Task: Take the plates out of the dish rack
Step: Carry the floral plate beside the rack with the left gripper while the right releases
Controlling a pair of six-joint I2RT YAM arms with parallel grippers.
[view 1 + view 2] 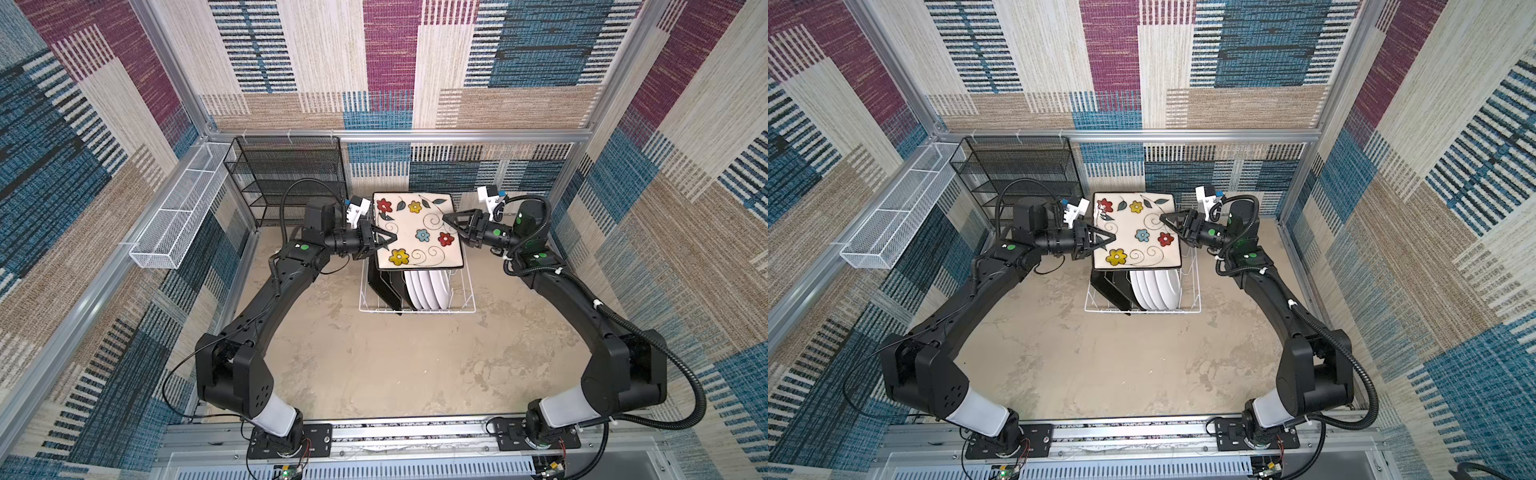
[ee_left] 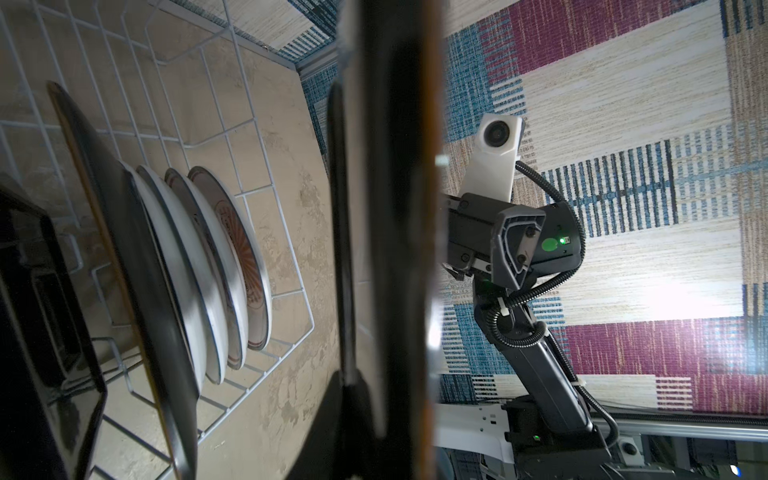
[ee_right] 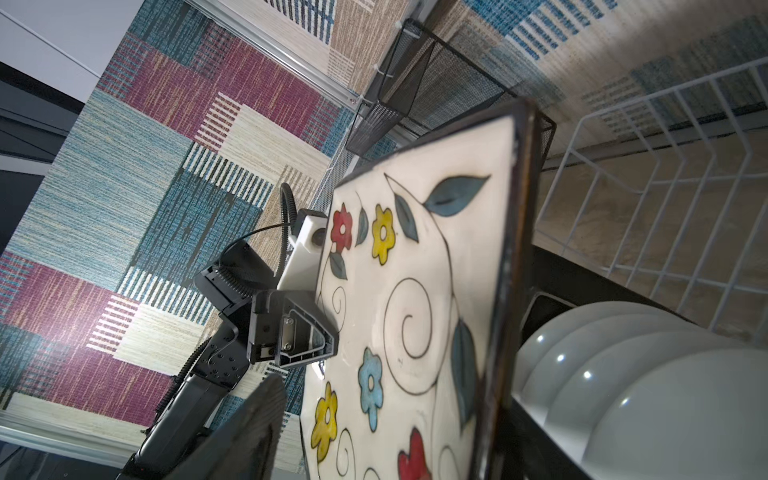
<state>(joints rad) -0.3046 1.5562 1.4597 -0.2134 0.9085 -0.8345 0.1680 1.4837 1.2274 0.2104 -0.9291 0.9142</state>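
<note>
A square plate (image 1: 417, 230) (image 1: 1138, 232) with a cream face and coloured flowers hangs tilted above the white wire dish rack (image 1: 469, 299) (image 1: 1196, 299). My left gripper (image 1: 392, 239) (image 1: 1111, 239) is shut on its left edge; in the right wrist view one of its fingers (image 3: 307, 332) presses on the plate's face (image 3: 415, 311). My right gripper (image 1: 446, 218) (image 1: 1163, 219) stands open at the plate's right edge, its finger (image 3: 249, 428) clear of the face. In the rack stand two black-backed square plates (image 1: 388, 286) (image 2: 137, 270) and several round white plates (image 1: 430, 289) (image 2: 216, 270) (image 3: 623, 395).
A black mesh shelf unit (image 1: 286, 178) stands at the back left, just behind my left wrist. A long white mesh basket (image 1: 178, 216) hangs on the left wall. Tan floor (image 1: 395, 365) lies in front of the rack, between my two arms.
</note>
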